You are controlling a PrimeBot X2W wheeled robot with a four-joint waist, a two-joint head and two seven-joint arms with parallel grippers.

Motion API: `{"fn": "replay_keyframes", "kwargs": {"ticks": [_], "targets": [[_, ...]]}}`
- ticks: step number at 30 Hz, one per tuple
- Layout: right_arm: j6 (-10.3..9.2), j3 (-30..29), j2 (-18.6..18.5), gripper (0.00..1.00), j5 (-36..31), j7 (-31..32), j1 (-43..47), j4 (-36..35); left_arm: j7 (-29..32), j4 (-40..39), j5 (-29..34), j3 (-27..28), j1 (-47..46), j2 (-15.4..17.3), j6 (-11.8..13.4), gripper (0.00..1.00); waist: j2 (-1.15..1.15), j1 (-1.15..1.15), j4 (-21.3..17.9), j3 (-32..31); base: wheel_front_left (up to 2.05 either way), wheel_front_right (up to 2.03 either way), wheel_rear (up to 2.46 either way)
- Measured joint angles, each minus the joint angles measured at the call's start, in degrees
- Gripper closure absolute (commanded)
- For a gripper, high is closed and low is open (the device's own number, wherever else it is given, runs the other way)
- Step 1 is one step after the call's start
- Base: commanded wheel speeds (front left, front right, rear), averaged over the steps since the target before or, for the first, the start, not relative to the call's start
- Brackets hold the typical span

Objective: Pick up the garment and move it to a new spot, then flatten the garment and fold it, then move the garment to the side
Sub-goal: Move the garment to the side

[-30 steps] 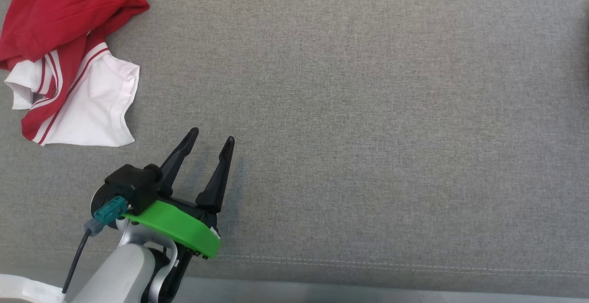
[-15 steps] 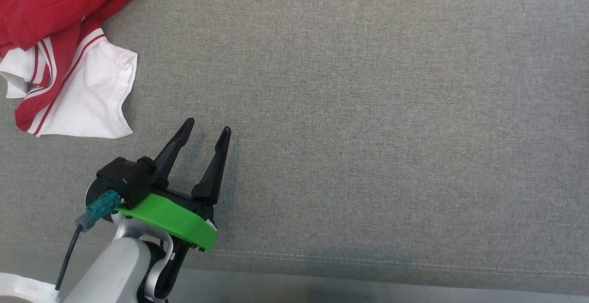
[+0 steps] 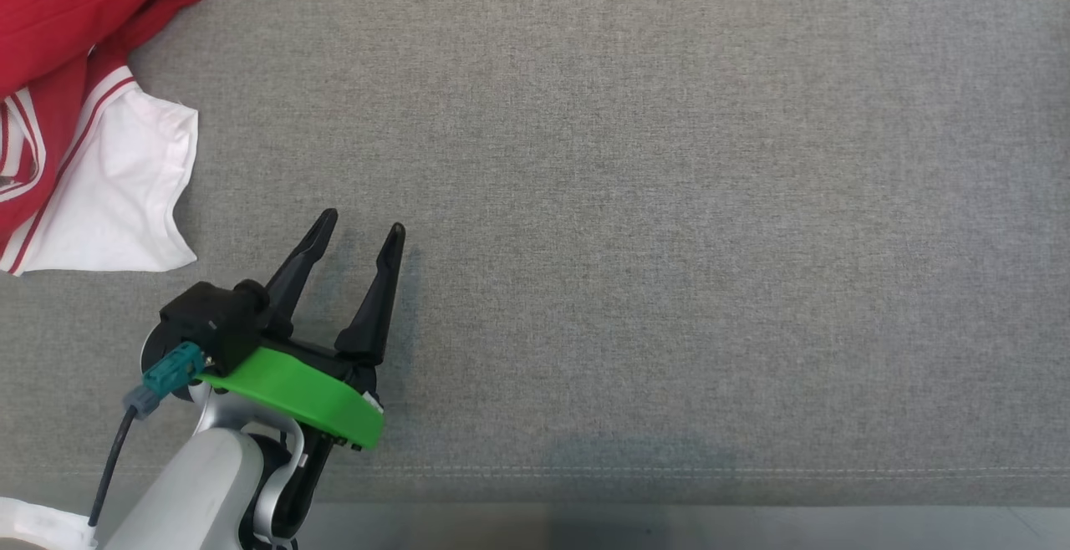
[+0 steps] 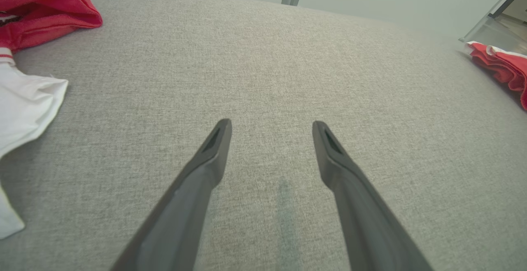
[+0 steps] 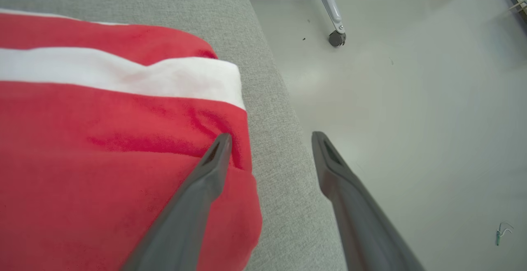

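Garment (image 5: 103,139), red with a white band, lies flat at the far right edge of the grey surface (image 5: 280,188), just beside the drop to the floor (image 5: 411,98). Right claw (image 5: 271,136): the two fingers have just parted and now stand apart, clamped on nothing. In the right wrist view one finger crosses the corner of the cloth and the other crosses the surface edge and the floor. Whether the first finger touches the cloth cannot be told. Judged meaning: the cloth has been let go at the side, so the last step looks complete for this piece.

Left claw (image 3: 362,221): fingers apart as before, empty, low over bare surface and well apart from the garment, which shows as a red strip at the right edge of the left wrist view.

Second garment (image 3: 84,115), a crumpled red and white heap, lies at the upper left of the head view, near the left claw but not touching it. Its slide toward the frame's left edge comes from the camera turning, not from the cloth moving.
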Motion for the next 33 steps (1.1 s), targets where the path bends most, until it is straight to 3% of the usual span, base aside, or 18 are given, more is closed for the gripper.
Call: {"fn": "replay_keyframes", "kwargs": {"ticks": [6, 11, 22, 26, 33], "targets": [[-0.01, -2.00, -0.19, 0.00, 0.53, -1.10, -0.04, 4.28, 0.00, -0.11, -0.19, -0.20, -0.01, -0.05, 0.00, 0.00, 0.00, 0.00, -0.75, 0.14, 0.00, 0.00, 0.00], [-0.01, -2.61, 2.24, 0.00, 0.22, -5.68, -0.03, 5.00, -0.20, 0.87, -0.19, -0.19, -0.01, -0.20, 0.00, 0.00, 0.00, 0.00, -0.93, -0.39, 0.00, 0.00, 0.00], [-0.01, -2.57, 6.50, 0.00, -2.98, -21.01, -0.07, -1.77, -3.00, 5.17, -0.25, 0.69, -0.01, -1.77, -0.16, 0.00, 0.00, 0.00, -1.20, -6.15, 0.00, 0.00, 0.00], [-0.05, -3.24, 9.85, 0.00, -2.63, -25.23, 1.16, -4.80, -3.60, 7.11, -0.20, 2.38, 0.03, -1.77, -0.12, 0.00, 0.00, 0.00, -1.21, -9.11, 0.00, 0.00, 0.00], [-0.05, -2.48, 18.83, 0.00, -2.43, -25.06, 10.81, -7.91, -4.22, 10.61, 0.67, 4.66, 2.06, -0.80, 0.19, 0.00, 0.00, 0.00, -1.86, -14.53, 0.00, 0.00, 0.00]]}}
